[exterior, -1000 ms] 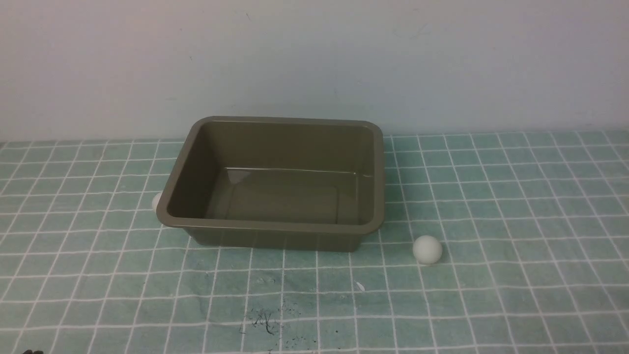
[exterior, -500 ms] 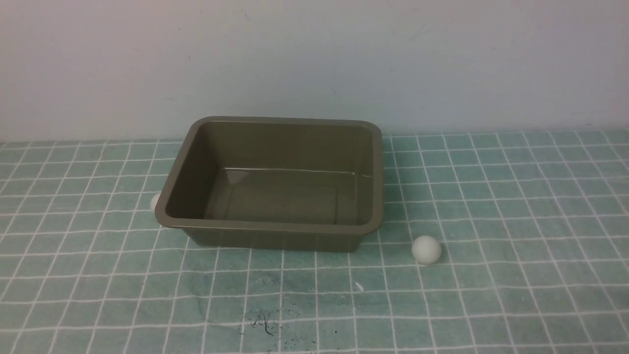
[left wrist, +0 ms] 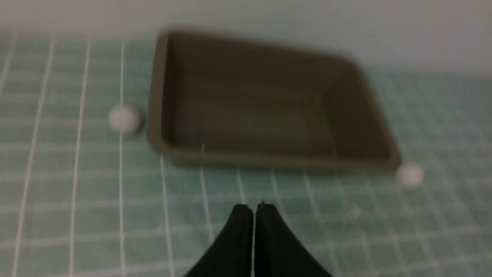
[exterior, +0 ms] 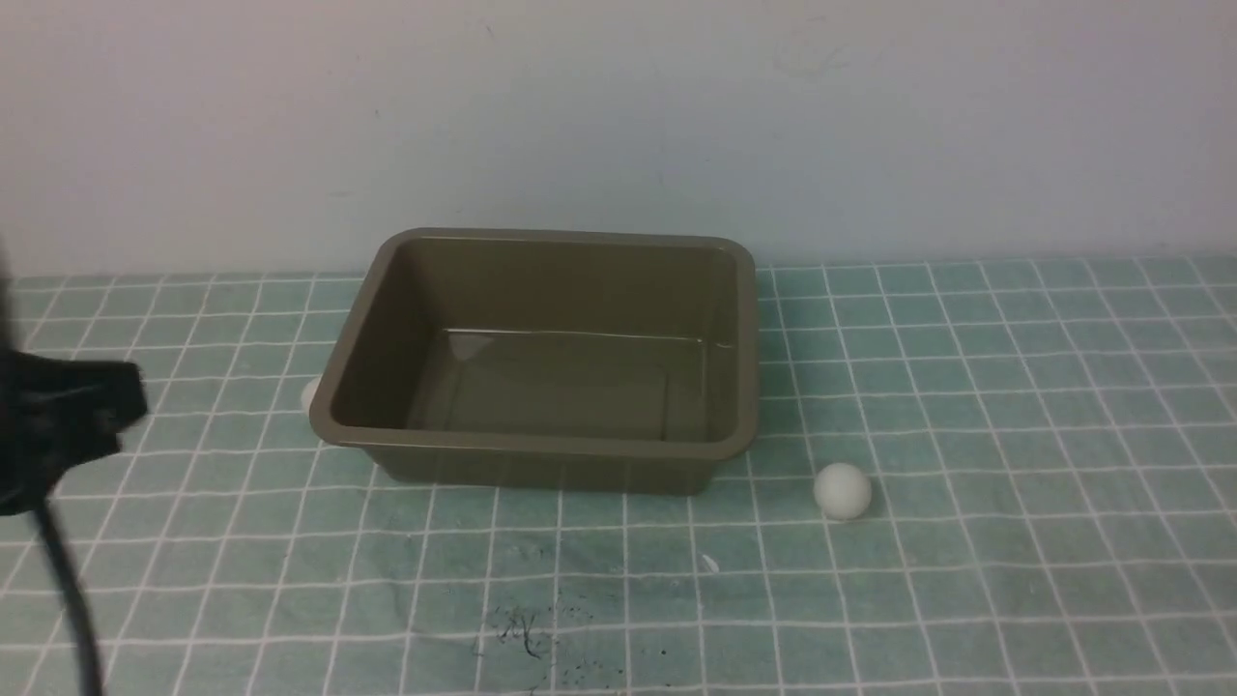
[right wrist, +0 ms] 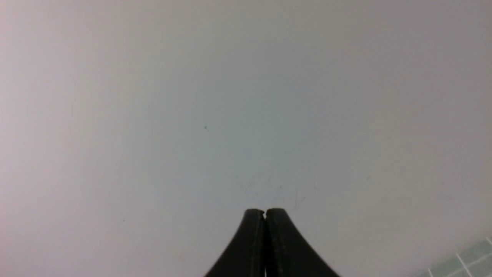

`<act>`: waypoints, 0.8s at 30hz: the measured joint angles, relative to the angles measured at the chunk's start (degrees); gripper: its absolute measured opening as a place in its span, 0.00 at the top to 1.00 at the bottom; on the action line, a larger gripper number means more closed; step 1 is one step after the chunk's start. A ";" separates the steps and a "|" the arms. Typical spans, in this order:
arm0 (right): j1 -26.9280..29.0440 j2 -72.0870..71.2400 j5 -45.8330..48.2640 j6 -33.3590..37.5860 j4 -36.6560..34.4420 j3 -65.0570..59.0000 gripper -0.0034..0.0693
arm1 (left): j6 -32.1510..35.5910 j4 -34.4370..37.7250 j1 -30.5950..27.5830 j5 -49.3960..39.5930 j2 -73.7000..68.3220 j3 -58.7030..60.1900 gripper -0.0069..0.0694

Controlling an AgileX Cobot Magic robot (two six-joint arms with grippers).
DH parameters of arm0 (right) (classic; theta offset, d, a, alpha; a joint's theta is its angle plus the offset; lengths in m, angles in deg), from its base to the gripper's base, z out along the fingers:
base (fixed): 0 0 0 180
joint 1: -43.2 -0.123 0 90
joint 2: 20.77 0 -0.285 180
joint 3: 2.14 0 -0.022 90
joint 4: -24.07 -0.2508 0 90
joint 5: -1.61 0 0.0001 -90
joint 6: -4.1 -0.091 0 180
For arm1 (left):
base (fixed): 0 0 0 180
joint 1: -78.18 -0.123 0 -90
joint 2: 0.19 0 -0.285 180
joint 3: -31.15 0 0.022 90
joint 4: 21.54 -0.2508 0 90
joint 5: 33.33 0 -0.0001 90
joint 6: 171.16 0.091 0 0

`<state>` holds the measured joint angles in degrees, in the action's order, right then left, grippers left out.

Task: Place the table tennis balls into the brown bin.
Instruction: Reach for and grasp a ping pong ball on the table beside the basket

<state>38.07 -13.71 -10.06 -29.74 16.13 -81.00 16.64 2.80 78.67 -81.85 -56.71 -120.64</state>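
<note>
The brown bin stands empty in the middle of the checked cloth; its rim also shows blurred in the left wrist view. One white table tennis ball lies just off the bin's front right corner. The other ball peeks out from behind the bin's left wall and shows whole in the left wrist view. My left gripper is shut and empty, hanging well short of the bin's front wall; its arm fills the left edge of the front view. My right gripper is shut, empty, facing the wall.
A teal cloth with a white grid covers the table, with dark smudges near its front middle. A plain pale wall rises right behind the bin.
My left arm has come into the front view at the left edge, where nothing showed before. The bin and both balls stay where they were.
</note>
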 joint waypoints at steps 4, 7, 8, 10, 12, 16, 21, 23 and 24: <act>0.00 0.00 11.33 -1.89 0.07 1.59 0.97 | 1.85 -3.84 -2.05 -1.41 -19.43 -7.07 0.92; 0.00 0.00 25.42 -1.77 0.56 5.67 0.97 | 1.99 -4.56 -4.65 -0.55 -26.65 -11.12 0.92; 0.00 0.00 28.89 -1.06 0.81 7.52 0.97 | 2.04 -4.61 -5.46 -0.49 -29.50 -12.55 0.92; 0.00 0.00 40.27 2.28 1.42 12.26 0.97 | 2.40 -4.29 -8.21 -1.34 -38.68 -19.19 0.92; 0.00 0.19 47.43 5.26 1.30 16.60 0.97 | 3.48 -3.49 -8.93 -2.52 -44.35 -24.01 0.92; 0.00 2.85 56.76 9.79 0.24 21.86 0.97 | 6.29 -1.41 -8.92 -5.80 -55.84 -32.70 0.92; 0.00 6.84 63.33 13.36 -0.16 25.01 0.97 | 6.85 -0.72 -8.63 -8.53 -65.88 -42.24 0.92; 0.00 7.05 63.69 13.48 -0.49 25.21 0.97 | 6.85 -0.72 -8.63 -8.81 -68.18 -45.07 0.92; 0.00 7.05 63.69 13.48 -0.54 25.21 0.97 | 6.85 -0.72 -8.63 -8.81 -68.35 -45.49 0.92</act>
<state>38.07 -6.66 53.63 -16.26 15.59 -55.80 23.49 2.07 70.03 -90.66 -125.07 -166.13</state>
